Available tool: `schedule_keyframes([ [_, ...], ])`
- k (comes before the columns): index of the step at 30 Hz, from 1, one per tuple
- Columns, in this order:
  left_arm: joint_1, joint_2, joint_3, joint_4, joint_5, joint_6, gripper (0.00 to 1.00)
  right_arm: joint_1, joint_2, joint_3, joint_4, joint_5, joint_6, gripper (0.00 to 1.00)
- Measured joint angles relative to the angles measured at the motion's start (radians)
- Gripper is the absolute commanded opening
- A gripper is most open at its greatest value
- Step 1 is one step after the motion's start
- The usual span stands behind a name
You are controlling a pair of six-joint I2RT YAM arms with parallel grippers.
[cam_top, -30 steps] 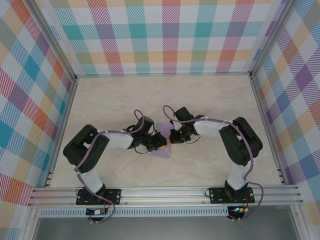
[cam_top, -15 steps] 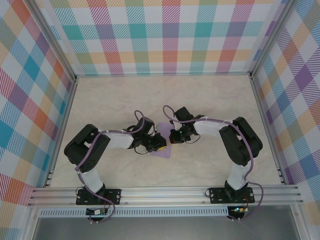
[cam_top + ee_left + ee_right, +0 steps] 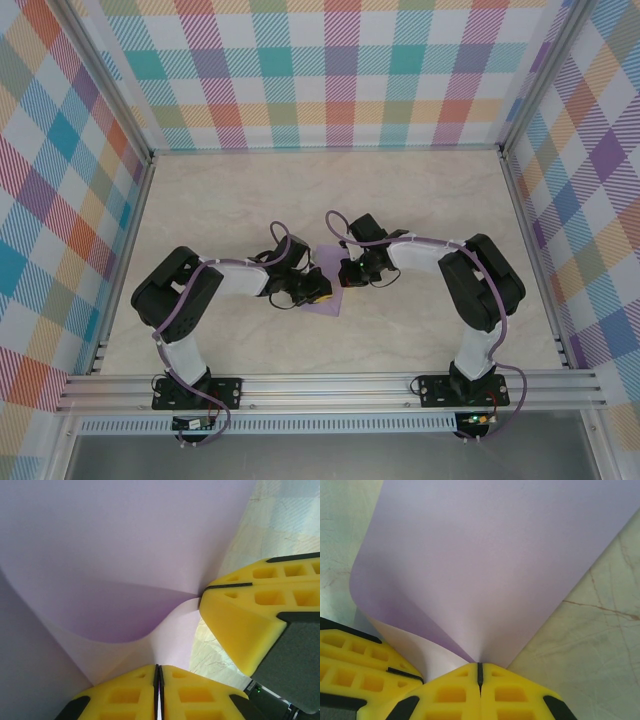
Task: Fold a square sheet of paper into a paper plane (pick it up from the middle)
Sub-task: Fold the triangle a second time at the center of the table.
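Near the middle of the bench (image 3: pixel 420 200), the left hand (image 3: pixel 158 680), slightly open, and the right hand (image 3: pixel 479 672), clamped tight, are each at an edge of the square sheet of paper (image 3: pixel 328 303), just beside each other. Its bowed fold could crease crooked or tear if either hand tugs unevenly.

The top camera sits high up behind the two arms. It looks down on the whole surface (image 3: pixel 420 200) from far away. The left wrist camera sits just behind the left claw (image 3: pixel 158 669) and looks out past its yellow fingers (image 3: pixel 125 695), very close up. The right wrist camera does the same behind the right claw (image 3: pixel 479 666). All three see the sheet of paper (image 3: pixel 326 306) in the middle. Each wrist camera also catches the other claw at its edge.
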Motion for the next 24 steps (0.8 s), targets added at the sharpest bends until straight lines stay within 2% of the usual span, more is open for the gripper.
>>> schedule_keyframes([
  [3,0.0,0.002,0.007,-0.016,-0.003,0.008,0.1,0.0,0.0,0.001,-0.002,0.002,0.002,0.02],
  [7,0.0,0.002,0.014,-0.034,-0.004,0.012,0.09,0.0,-0.003,0.002,-0.013,0.008,0.009,0.12],
  [10,0.0,0.005,0.021,-0.047,-0.004,0.015,0.08,0.001,-0.023,0.002,-0.038,0.031,0.027,0.13],
  [16,0.0,0.006,0.026,-0.056,-0.005,0.019,0.07,0.001,-0.074,0.002,-0.045,0.032,0.061,0.1],
  [24,0.0,0.007,0.027,-0.058,-0.006,0.019,0.06,0.021,-0.049,0.011,-0.045,-0.026,0.078,0.04],
])
